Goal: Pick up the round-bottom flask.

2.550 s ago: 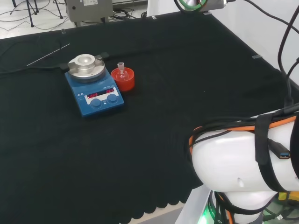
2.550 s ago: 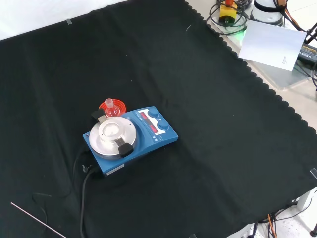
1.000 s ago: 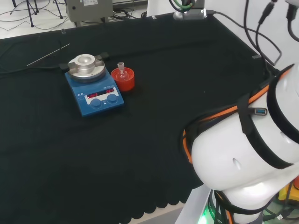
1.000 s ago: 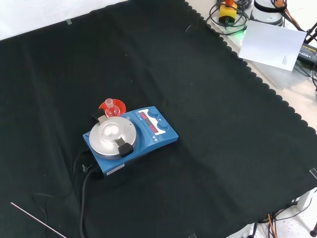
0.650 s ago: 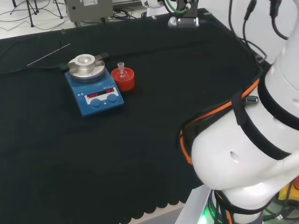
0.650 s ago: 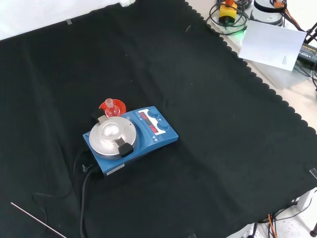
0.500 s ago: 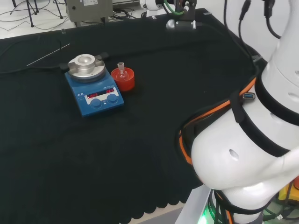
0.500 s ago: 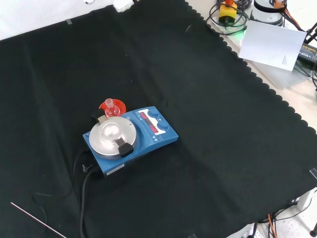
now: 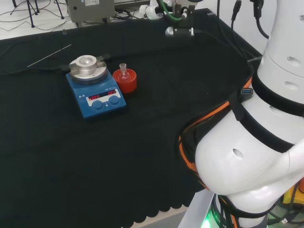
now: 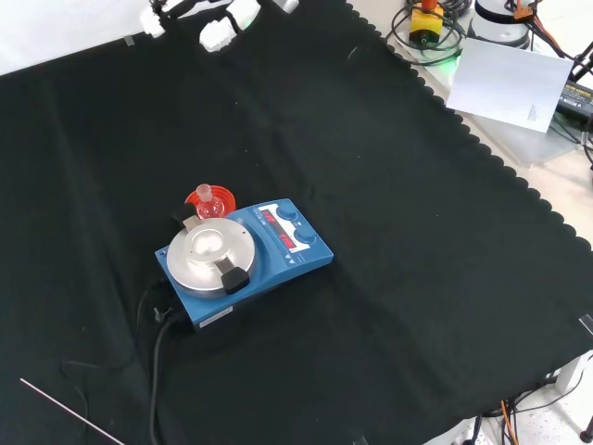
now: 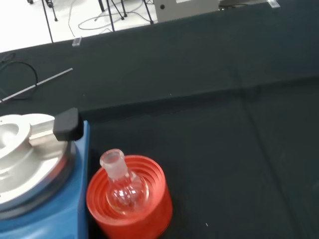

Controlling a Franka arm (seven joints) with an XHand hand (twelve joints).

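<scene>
Clear glass makes up the small round-bottom flask (image 9: 124,72), which sits upright in a red ribbed ring stand (image 9: 125,80) on the black cloth (image 9: 156,123) of the bench. In the wrist view the flask's bulb (image 11: 126,191) rests in the hollow of the stand (image 11: 130,207) with its short neck tilted a little toward the blue stirrer plate with a round silver metal top (image 11: 35,179); whether it holds anything I cannot tell.

Taking the stirrer plate (image 9: 93,85) as the landmark: in the head view the flask and its stand are just beside its right edge, touching or nearly so, level with the metal disc. In the front view they stand directly behind the plate (image 10: 243,259), the flask's neck (image 10: 205,196) showing above the plate's back edge. A black cable (image 10: 156,352) runs from the plate's near left corner in the front view toward the cloth's lower edge. A thin metal rod (image 9: 49,55) lies flat on the cloth, well apart from the plate, beyond its far left corner in the head view.

White fingers of the hand (image 10: 220,28) show at the top edge of the front view, well above and behind the stirrer plate and far from the flask. They touch nothing and hold nothing; whether they are spread or curled I cannot tell, since just their tips are in sight
</scene>
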